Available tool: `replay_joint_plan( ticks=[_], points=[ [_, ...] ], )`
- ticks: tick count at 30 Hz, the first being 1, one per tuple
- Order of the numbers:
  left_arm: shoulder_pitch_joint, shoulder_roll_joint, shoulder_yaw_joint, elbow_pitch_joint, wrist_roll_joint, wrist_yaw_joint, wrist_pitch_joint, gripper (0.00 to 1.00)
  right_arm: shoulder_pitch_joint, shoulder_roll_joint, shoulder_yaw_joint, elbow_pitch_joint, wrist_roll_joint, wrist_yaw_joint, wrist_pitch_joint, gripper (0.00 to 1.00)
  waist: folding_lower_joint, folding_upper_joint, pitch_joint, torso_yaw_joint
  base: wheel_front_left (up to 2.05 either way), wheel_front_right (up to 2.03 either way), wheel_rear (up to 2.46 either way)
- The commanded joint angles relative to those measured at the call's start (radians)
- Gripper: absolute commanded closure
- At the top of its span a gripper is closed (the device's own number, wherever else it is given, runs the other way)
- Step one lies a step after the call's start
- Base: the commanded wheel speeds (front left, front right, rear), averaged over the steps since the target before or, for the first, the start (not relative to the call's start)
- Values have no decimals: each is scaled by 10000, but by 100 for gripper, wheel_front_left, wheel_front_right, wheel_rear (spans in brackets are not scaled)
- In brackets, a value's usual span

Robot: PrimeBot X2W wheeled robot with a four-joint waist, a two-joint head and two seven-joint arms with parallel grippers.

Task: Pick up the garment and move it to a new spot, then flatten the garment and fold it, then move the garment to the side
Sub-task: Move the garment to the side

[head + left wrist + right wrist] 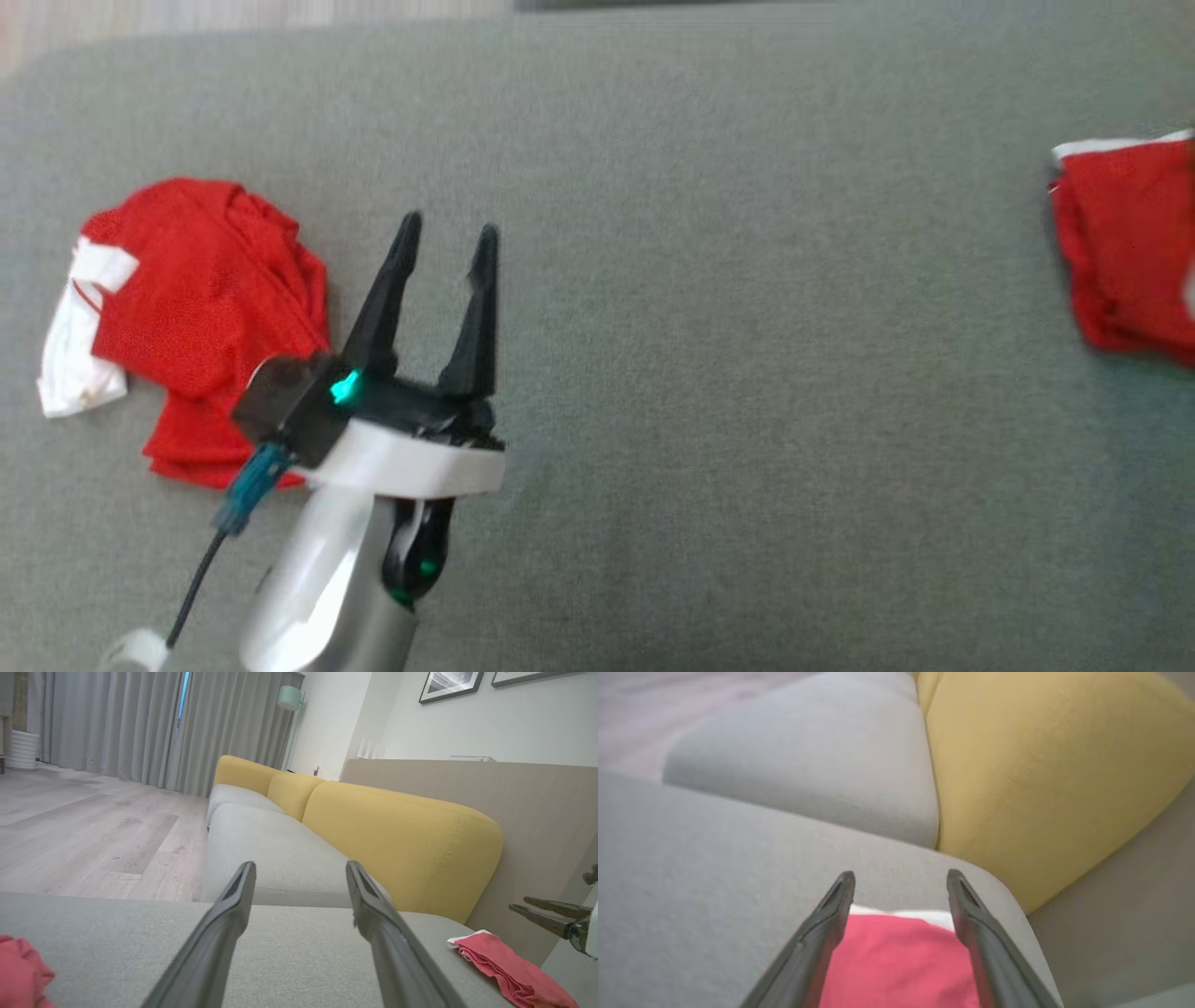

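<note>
one red folded garment [1130, 243] lies by the right edge of the grey seat cushion [709, 392], toward its far right corner. the right gripper [901, 874] hovers above it, fingers spread and holding nothing. that piece looks done and set aside. its long axis runs from the near edge toward the far edge, with the white band at the far end.

the step in hand seems to be the pick-up of the crumpled garment [205, 317], which sits bunched near the cushion's left edge. the left gripper [449, 226] hangs just beside it on its right, fingers open and empty, pointing toward the far edge.

the heap has only a weak long axis, slanting from the near edge toward the far edge. its white part points to the left edge.

the next move probably calls for swinging the left gripper leftward and down over the heap, then pinching a raised fold so the whole garment lifts.
</note>
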Motion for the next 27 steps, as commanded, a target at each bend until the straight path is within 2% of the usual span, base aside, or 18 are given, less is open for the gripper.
replay_joint_plan(
  ticks=[1,11,15,18,21,23,27],
  points=[
    [63,74,508,-314,115,15,-51,0,61,132,-65,-603,69,25,-294,0,1,0,-515,-142,0,0,0],
    [1140,74,1523,-463,235,15,-51,0,1052,3060,-1278,-3280,1093,25,-707,0,1,0,-1738,-214,0,0,0],
    [1486,74,1733,-466,332,15,-51,0,1890,4149,-1453,-4301,1107,25,-785,0,1,0,-1978,-168,0,0,0],
    [1726,74,1959,-447,270,15,-51,0,2757,4669,-1403,-4816,882,25,-1238,0,1,0,-2088,-115,0,0,0],
    [1889,74,2033,-415,262,15,-51,0,3395,4890,-1318,-4965,698,25,-1583,0,1,0,-2158,-78,0,0,0],
    [2159,74,2079,-257,627,15,-51,0,4228,5099,-1459,-5097,201,25,-2051,0,1,0,-2222,-74,0,0,0],
    [2490,74,2216,-152,788,15,-51,0,5137,5243,-1505,-5125,-44,25,-2250,0,1,0,-2274,-82,0,0,0]
  ],
)
